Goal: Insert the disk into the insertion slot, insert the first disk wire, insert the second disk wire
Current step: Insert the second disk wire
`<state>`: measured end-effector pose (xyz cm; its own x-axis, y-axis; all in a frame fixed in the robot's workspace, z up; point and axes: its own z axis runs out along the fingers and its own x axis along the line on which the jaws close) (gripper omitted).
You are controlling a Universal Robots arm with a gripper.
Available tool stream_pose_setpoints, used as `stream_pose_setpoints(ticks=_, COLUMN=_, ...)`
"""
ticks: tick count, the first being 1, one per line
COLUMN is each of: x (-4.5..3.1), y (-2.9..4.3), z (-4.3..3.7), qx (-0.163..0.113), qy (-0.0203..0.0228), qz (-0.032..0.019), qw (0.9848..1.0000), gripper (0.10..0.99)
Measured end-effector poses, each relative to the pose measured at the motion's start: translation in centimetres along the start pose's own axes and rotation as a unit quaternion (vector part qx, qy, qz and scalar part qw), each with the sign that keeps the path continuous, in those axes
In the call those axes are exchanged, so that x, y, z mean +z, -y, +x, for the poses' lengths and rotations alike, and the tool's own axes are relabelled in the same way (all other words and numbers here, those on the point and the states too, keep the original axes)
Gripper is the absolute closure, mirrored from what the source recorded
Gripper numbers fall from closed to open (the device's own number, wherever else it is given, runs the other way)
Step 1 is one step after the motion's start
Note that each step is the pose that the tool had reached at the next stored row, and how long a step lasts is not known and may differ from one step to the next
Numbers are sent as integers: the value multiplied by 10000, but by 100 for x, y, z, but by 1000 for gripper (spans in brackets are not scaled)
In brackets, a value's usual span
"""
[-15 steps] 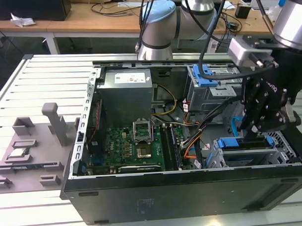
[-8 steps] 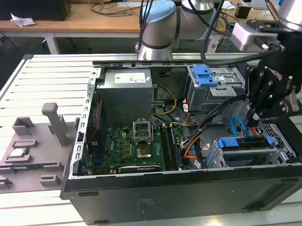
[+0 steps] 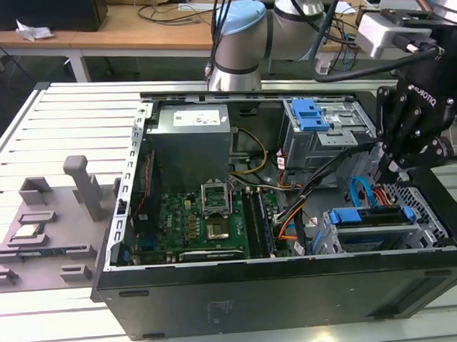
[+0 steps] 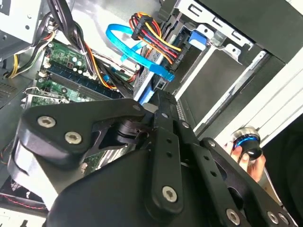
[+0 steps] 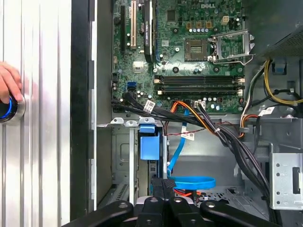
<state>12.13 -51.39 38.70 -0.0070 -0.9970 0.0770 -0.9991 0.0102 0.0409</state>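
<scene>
The disk [image 3: 366, 228], in its blue frame [image 5: 147, 146], lies in the insertion slot [image 3: 429, 216] at the case's front corner, on the exterior view's right. My gripper [image 3: 390, 165] hangs just over the disk's rear end. Its black fingers [image 5: 154, 191] are pressed together, shut at the plug end of the second disk wire [image 4: 132, 52]. That light-blue cable loops [image 5: 191, 182] right beside the fingertips. The first disk wire [image 4: 156, 40] runs down to a dark plug at the disk, next to my gripper [image 4: 161, 97].
The taller bay with blue latches [image 3: 317, 123] stands behind the slot. Black cable bundles [image 5: 227, 142] cross toward the motherboard [image 3: 207, 217]. A person's hand [image 5: 7, 85] rests on a blue-ringed button [image 4: 247, 141] outside the case. A grey fixture plate [image 3: 42, 222] lies on the exterior view's left.
</scene>
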Motion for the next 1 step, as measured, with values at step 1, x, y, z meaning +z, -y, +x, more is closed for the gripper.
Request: stream_pose_setpoints(ticks=1, x=0, y=0, z=0, qx=0, qy=0, qz=0, qw=10000, gripper=980)
